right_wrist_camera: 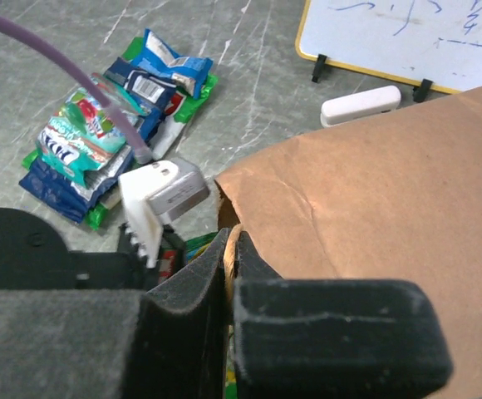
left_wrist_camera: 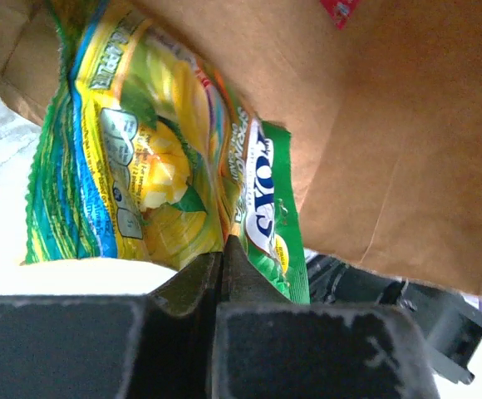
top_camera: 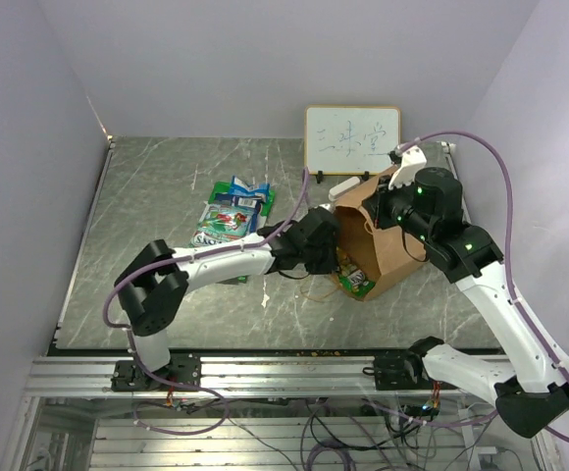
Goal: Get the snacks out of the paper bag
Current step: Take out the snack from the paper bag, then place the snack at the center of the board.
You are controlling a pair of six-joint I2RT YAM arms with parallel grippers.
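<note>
So here's where we're at: the paper bag lies on its side at the right of the counter, mouth facing near-left. Our left hand is right at that mouth, clenched on the edge of a yellow-green packet that's mostly inside the bag. It has dark blue letters on a white patch, but we can't make out the brand. Our right hand is pinched tight on the bag's upper paper edge. To the left, a pile of packets in blue, teal and green sits on the counter, labels too small to read. At the far side stands a whiteboard with blue handwritten characters, a white eraser just in front.
</note>
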